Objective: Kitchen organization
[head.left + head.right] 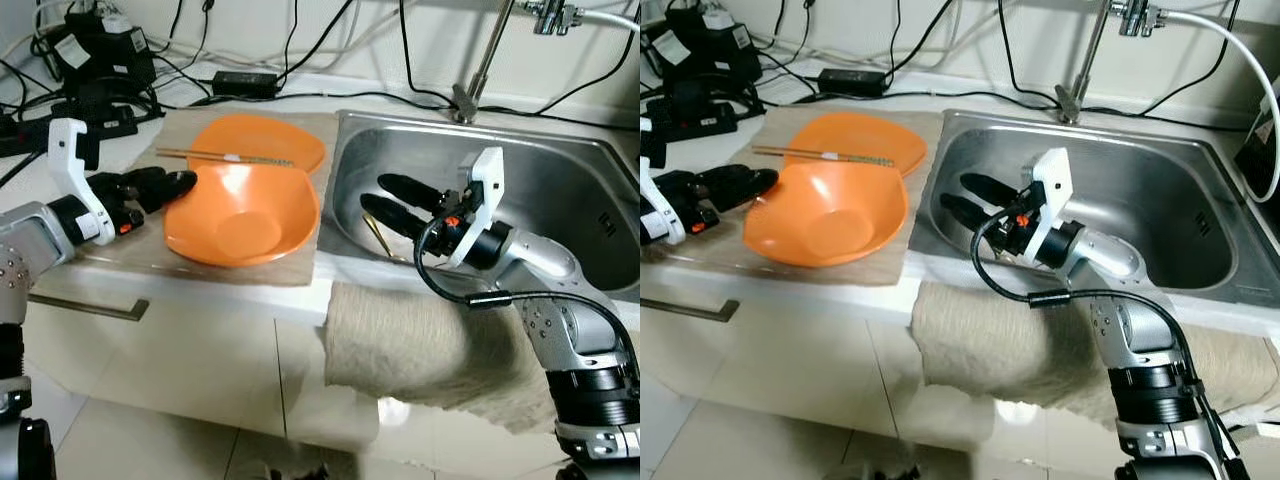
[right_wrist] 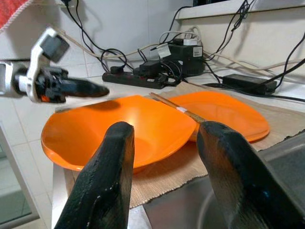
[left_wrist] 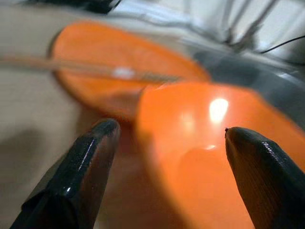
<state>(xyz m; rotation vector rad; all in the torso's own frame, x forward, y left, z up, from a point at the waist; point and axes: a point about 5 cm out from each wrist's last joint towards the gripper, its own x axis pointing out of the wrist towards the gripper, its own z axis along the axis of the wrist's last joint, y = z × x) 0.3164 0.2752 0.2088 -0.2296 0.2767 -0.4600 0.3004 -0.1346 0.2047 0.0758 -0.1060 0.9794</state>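
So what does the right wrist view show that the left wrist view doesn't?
Right wrist view alone: the left end effector reaching in beside the orange bowl, the power strip and black adapters against the wall, and the mat edge. Left wrist view alone: a blurred close-up inside the bowl. Both share the bowl, the orange plate and the chopsticks across it.

Mat (image 1: 290,268) on counter, left of sink (image 1: 560,180). On mat: bowl (image 1: 240,215) in front, plate (image 1: 270,142) behind, chopsticks (image 1: 225,156) across plate. Towel (image 1: 420,350) over counter edge.
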